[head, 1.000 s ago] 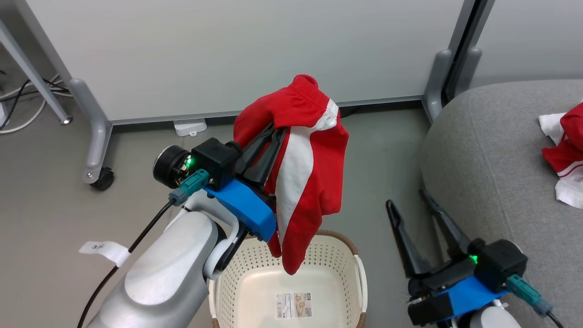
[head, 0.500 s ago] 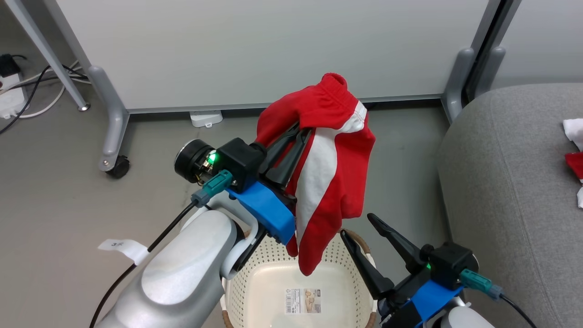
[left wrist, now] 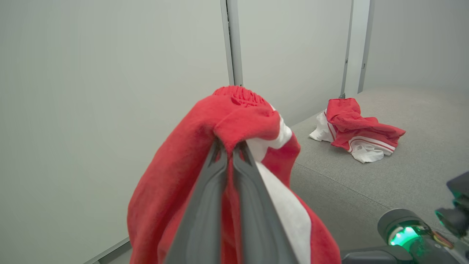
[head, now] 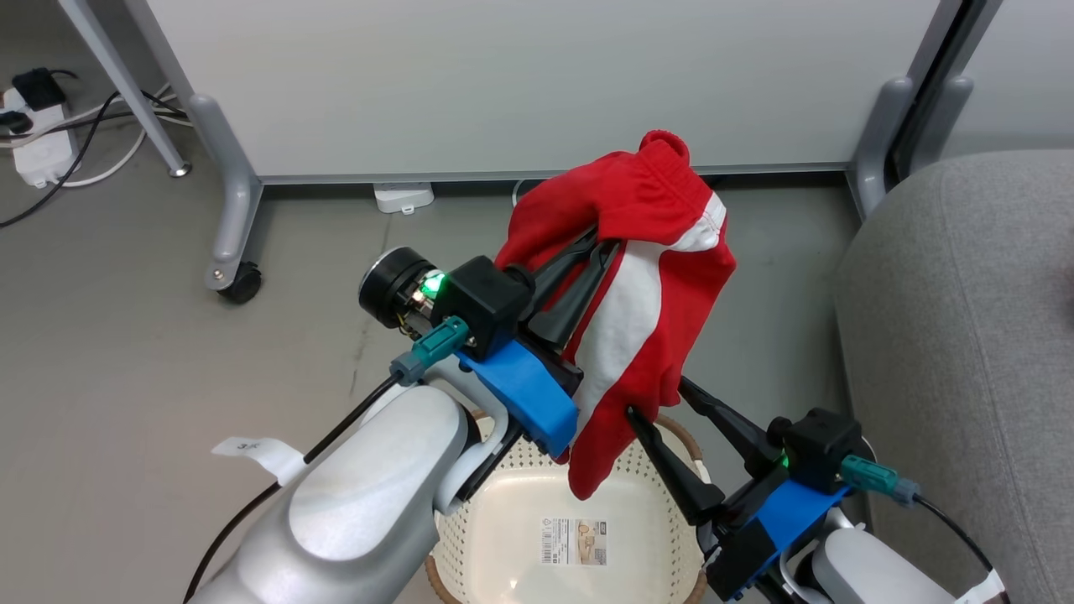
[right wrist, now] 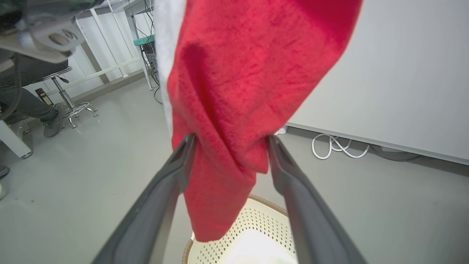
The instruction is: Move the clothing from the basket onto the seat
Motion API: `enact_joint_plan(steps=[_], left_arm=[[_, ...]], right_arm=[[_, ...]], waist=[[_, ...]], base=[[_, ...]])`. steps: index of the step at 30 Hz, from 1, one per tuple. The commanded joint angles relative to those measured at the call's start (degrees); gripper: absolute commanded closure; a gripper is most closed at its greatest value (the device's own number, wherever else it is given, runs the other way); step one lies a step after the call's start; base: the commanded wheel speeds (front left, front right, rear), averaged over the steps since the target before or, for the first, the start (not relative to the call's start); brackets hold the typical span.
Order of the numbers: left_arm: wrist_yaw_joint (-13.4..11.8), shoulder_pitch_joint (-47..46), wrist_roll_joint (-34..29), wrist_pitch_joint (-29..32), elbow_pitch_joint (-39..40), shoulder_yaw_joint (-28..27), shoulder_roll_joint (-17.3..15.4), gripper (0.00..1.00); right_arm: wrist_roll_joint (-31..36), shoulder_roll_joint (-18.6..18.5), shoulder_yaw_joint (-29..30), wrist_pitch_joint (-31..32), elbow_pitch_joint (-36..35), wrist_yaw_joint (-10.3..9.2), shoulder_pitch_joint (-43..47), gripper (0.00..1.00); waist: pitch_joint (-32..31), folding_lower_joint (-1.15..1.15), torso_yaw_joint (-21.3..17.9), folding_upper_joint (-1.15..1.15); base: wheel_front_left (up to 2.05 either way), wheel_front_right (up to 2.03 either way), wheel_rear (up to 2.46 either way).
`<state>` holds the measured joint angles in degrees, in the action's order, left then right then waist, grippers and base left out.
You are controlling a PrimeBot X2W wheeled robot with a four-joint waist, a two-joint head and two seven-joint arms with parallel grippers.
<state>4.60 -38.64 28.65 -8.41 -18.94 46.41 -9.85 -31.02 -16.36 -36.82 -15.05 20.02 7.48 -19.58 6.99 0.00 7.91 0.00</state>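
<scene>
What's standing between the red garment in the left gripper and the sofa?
Just the robot's own right gripper: it is open, and its fingers straddle the hanging end of the red garment on the sofa side. The left gripper is shut on the garment above the basket. No other obstacle is visible.

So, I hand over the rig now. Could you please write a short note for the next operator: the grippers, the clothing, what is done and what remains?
Left gripper: jaws shut on the red garment, held up above the basket.
Right gripper: jaws open, one finger on each side of the garment's hanging lower part, not closed on it.
Done: the other garment lies crumpled on the sofa.
Left to do: carry the held garment over to the sofa and release it there.
</scene>
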Motion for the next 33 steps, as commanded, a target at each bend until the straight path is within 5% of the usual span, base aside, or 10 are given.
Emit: enact_joint_plan(steps=[1, 16, 17, 18, 19, 33], left_arm=[[0.3, -0.8, -0.4, -0.3, 0.2, 0.1, 0.1, 1.0], [0.2, -1.3, -0.2, -0.3, 0.5, 1.5, 0.5, 1.0], [0.2, -1.3, -0.2, -0.4, 0.5, 1.6, 0.5, 1.0], [0.1, -1.2, -0.1, -0.4, 0.5, 1.6, 0.5, 1.0], [0.1, -1.3, -0.1, -0.4, 0.5, 1.6, 0.5, 1.0], [-0.3, -1.2, 0.5, -1.0, 0.0, 2.1, 0.4, 1.0]], right_arm=[[-0.5, -0.3, -0.2, -0.2, 0.3, 0.03, -1.0, 0.0], [-1.1, 3.1, -0.6, -0.2, -0.3, 0.03, -3.7, 0.0], [-0.6, 3.6, -0.2, -0.2, 0.0, 0.03, -3.7, 0.05], [0.1, 4.0, 0.4, -0.2, 0.3, 0.03, -3.7, 0.58], [0.5, 4.6, 0.8, -0.2, 0.5, 0.03, -3.6, 1.0], [1.7, 5.7, 1.6, -0.2, 0.6, 0.03, -2.5, 1.0]], waist=[[0.0, 0.0, 0.3, 0.0], [-0.3, 0.0, 0.6, 0.0], [-0.3, 0.0, 0.6, 0.0], [-0.3, 0.0, 0.5, 0.0], [-0.3, 0.0, 0.5, 0.0], [-0.9, 0.0, 0.6, 0.0]], base=[[0.0, 0.0, 0.0], [0.0, 0.0, 0.0], [0.0, 0.0, 0.0], [0.0, 0.0, 0.0], [0.0, 0.0, 0.0], [0.0, 0.0, 0.0]])
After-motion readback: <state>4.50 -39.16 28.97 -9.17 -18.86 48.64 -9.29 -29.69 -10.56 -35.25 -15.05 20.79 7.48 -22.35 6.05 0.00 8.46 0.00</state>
